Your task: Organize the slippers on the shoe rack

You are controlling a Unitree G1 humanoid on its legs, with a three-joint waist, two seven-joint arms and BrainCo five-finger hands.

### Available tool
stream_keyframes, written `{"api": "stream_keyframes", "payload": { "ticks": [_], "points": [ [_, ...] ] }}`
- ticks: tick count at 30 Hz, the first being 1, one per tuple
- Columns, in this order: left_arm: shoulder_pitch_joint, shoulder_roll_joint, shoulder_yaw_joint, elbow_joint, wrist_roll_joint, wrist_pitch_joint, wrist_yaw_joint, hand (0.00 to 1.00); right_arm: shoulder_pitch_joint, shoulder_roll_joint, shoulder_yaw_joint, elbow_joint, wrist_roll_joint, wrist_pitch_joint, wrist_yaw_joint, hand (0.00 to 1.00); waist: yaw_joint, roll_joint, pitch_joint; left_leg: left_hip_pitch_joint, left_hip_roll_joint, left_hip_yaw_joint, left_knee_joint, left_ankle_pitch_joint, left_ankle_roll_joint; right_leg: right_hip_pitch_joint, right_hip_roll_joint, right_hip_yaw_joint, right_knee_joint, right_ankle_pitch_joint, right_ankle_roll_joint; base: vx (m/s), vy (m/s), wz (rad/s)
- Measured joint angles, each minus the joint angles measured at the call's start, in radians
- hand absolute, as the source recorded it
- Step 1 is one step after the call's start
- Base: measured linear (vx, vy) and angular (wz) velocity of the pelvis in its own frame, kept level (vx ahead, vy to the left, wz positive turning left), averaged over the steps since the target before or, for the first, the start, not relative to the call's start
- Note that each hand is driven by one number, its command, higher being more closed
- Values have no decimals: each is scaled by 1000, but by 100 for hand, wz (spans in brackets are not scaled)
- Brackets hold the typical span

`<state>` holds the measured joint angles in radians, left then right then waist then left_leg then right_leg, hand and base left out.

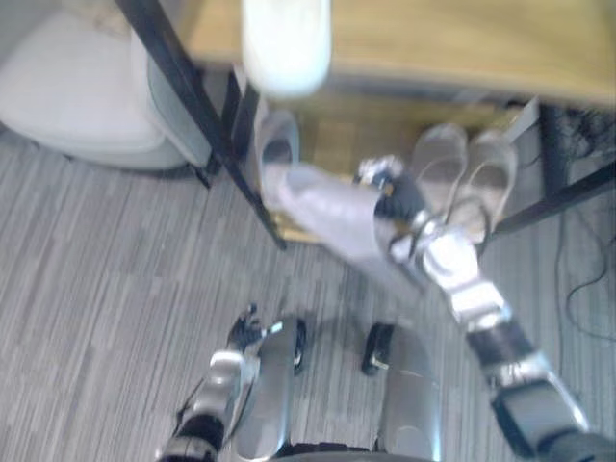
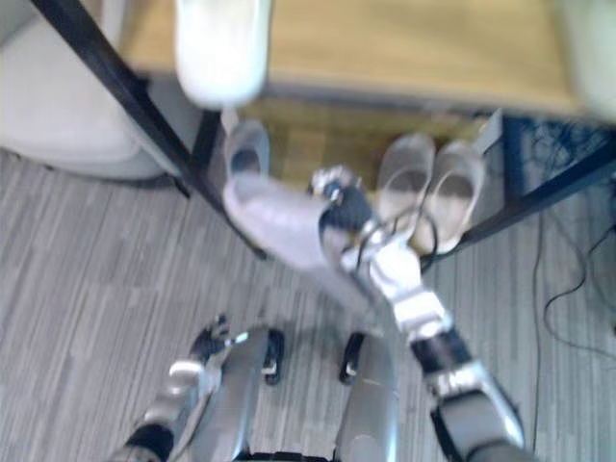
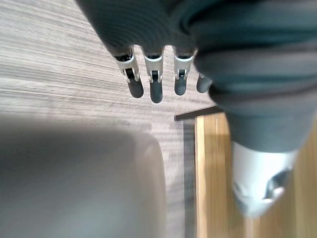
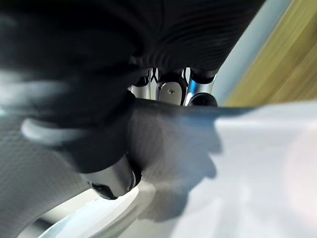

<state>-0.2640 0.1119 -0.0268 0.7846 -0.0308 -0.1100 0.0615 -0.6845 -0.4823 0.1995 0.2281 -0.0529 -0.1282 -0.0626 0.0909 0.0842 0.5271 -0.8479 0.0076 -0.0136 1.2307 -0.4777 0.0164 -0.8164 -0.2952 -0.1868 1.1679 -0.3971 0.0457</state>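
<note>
My right hand [image 1: 397, 200] is shut on the heel end of a grey slipper [image 1: 322, 214] and holds it tilted in front of the shoe rack's lower wooden shelf [image 1: 332, 130]. In the right wrist view the thumb and fingers [image 4: 171, 91] pinch the slipper's edge [image 4: 237, 148]. A matching grey slipper [image 1: 277, 144] lies on that shelf at the left. A beige pair [image 1: 438, 166] sits on it at the right. A white slipper [image 1: 286, 43] rests on the top shelf. My left hand [image 1: 246, 332] hangs low and open, with its fingers [image 3: 154, 85] straight.
The rack's black slanted leg [image 1: 192, 106] stands left of the held slipper. A pale rounded seat [image 1: 77, 96] sits on the floor at the far left. Loose cables [image 1: 587, 279] lie on the grey carpet to the right of the rack.
</note>
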Motion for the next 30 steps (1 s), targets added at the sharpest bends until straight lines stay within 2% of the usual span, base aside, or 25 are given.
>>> {"api": "stream_keyframes", "payload": {
  "ticks": [4,8,13,15,19,23,30],
  "points": [
    [20,27,0,46,-1,25,41,0,-19,6,9,33,-35,8,-36,100,17,-5,10,-74,5,-3,44,3,-10,-75,-3,3,50,-5,-12,-65,2,1],
    [46,28,0,52,0,50,50,0,-85,6,-2,35,-67,23,-85,100,26,-10,14,-138,6,-17,95,-6,-21,-134,-5,1,104,-21,-20,-40,-7,5],
    [55,3,41,30,1,54,60,0,-115,28,-47,34,-108,43,-128,100,44,-14,16,-190,5,-25,140,-16,-26,-186,-18,0,161,-49,-20,-67,-19,4],
    [72,-17,73,-11,8,57,70,0,-125,54,-88,33,-147,72,-173,100,51,-17,18,-216,5,-30,148,-16,-28,-212,-19,-1,175,-51,-24,-63,-32,3],
    [87,-33,102,-50,8,58,72,0,-152,76,-145,20,-193,106,-214,100,59,-23,21,-241,5,-37,150,-8,-43,-236,-19,-3,184,-54,-29,-33,-31,4],
    [91,-60,137,-99,8,60,95,0,-245,128,-222,16,-260,175,-301,100,66,-26,22,-277,2,-56,153,4,-66,-265,-20,-20,196,-61,-39,-22,-43,8],
    [93,-90,172,-132,8,73,116,0,-326,163,-317,13,-265,246,-387,100,77,-27,22,-288,-2,-72,156,10,-77,-269,-30,-34,213,-77,-44,-17,-18,7]
  ]
}}
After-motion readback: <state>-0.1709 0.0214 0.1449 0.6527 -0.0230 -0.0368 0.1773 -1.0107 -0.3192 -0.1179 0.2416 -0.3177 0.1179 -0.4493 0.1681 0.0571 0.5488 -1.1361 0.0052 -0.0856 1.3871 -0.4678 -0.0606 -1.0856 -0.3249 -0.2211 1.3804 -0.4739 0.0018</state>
